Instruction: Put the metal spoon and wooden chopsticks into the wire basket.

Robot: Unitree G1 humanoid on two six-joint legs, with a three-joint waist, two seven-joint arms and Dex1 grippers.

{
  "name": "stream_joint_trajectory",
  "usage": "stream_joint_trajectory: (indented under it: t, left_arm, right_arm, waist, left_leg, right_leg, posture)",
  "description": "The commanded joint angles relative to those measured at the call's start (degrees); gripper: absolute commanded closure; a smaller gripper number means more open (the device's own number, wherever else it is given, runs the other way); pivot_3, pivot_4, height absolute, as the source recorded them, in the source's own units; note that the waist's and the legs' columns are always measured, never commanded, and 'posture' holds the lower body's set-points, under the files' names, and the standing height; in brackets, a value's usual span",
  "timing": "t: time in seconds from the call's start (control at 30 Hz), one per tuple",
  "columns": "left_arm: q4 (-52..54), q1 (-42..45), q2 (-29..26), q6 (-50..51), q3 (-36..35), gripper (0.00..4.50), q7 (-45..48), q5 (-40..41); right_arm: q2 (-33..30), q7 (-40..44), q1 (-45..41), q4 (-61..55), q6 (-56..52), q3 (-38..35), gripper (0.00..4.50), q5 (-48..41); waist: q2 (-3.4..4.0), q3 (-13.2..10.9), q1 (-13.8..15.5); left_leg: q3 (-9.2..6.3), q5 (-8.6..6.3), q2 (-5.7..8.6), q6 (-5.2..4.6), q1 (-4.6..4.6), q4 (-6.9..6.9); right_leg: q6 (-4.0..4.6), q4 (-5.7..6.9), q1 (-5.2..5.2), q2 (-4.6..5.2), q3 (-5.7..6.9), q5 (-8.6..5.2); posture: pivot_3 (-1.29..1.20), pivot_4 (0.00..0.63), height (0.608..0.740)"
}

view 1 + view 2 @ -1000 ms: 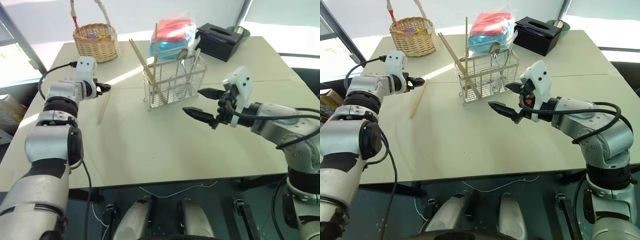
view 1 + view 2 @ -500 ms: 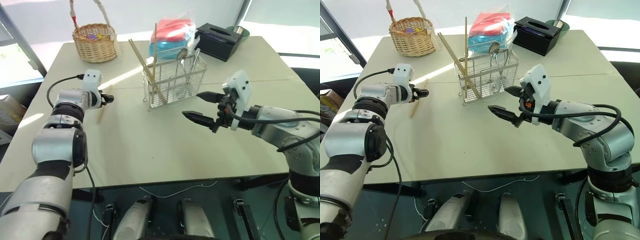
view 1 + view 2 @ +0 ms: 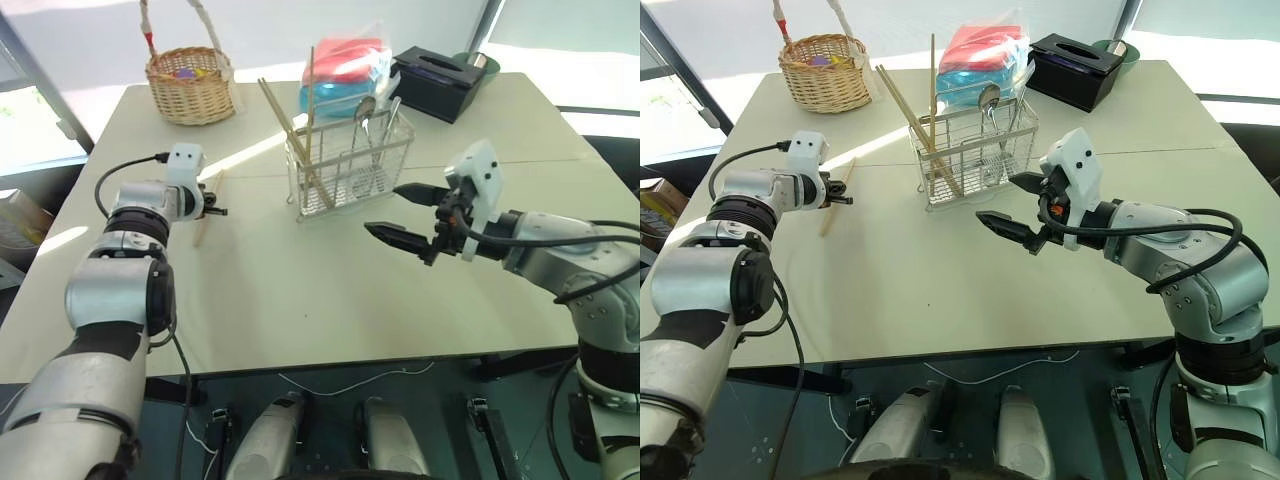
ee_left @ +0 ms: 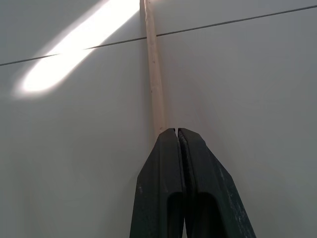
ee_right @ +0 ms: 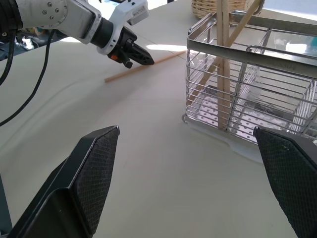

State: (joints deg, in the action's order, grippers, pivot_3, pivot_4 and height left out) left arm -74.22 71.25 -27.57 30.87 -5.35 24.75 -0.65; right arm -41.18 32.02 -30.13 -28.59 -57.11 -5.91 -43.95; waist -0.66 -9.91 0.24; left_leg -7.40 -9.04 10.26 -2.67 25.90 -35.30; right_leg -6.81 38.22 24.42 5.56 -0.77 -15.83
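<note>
Table (image 3: 300, 300) front bare | left jaws (image 3: 219, 210) shut at chopstick (image 3: 208, 213) | right jaws (image 3: 397, 211) spread

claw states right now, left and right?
Left claw: shut at the wooden chopstick lying on the table; a real grip can't be told.
Right claw: open, holding nothing, above the table.

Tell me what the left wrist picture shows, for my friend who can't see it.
The left gripper, its two black fingers pressed shut, sits at the middle of a pale wooden chopstick lying on the white table. Whether the stick is actually pinched cannot be told. A bright patch of sunlight crosses the table beside the stick.
</note>
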Motion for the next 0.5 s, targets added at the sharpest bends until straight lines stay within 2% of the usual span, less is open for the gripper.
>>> stream_joint_trajectory:
  t: [0.03, 0.07, 0.23, 0.5]
  left_arm:
    - [1.2, 1.11, -1.59, -0.81, -0.96, 3.91, 0.26, 0.46]
    - [1.27, 1.37, -1.67, -0.96, -0.98, 3.57, 0.45, 0.52]
    - [1.43, 3.08, -2.02, -0.6, -1.31, 1.14, 1.57, 0.94]
    - [1.07, 3.81, -3.57, -1.65, -3.17, 1.14, -0.2, 1.91]
  right_arm:
    - [0.25, -0.13, -1.52, -0.84, 1.4, -0.38, 0.0, 0.47]
    - [0.46, -0.29, -1.53, -0.83, 1.46, -0.42, 0.0, 0.51]
    - [1.35, -0.78, -1.18, -1.15, 1.33, -0.51, 0.0, 0.44]
    - [1.18, -0.6, -1.61, -0.72, 1.19, -0.84, 0.0, 0.44]
  waist:
    - [0.0, 0.0, -0.01]
    - [0.0, 0.0, -0.01]
    - [0.0, 0.0, 0.07]
    - [0.0, 0.0, -0.06]
  left_leg:
    - [0.0, 0.0, 0.0, 0.0, 0.0, 0.0]
    - [0.0, 0.0, 0.0, 0.0, 0.0, 0.0]
    - [0.0, 0.0, 0.0, 0.0, 0.0, -0.01]
    - [0.0, 0.0, 0.0, 0.0, 0.0, -0.01]
  right_leg:
    - [0.0, 0.0, 0.0, 0.0, 0.0, 0.0]
    - [0.0, 0.0, 0.0, 0.0, 0.0, 0.0]
    - [0.0, 0.01, 0.0, 0.0, 0.0, 0.0]
    - [0.0, 0.02, 0.01, 0.0, 0.0, 0.0]
  posture:
    - [0.0, 0.15, 0.725]
    - [0.0, 0.15, 0.725]
    - [0.0, 0.15, 0.725]
    - [0.0, 0.15, 0.725]
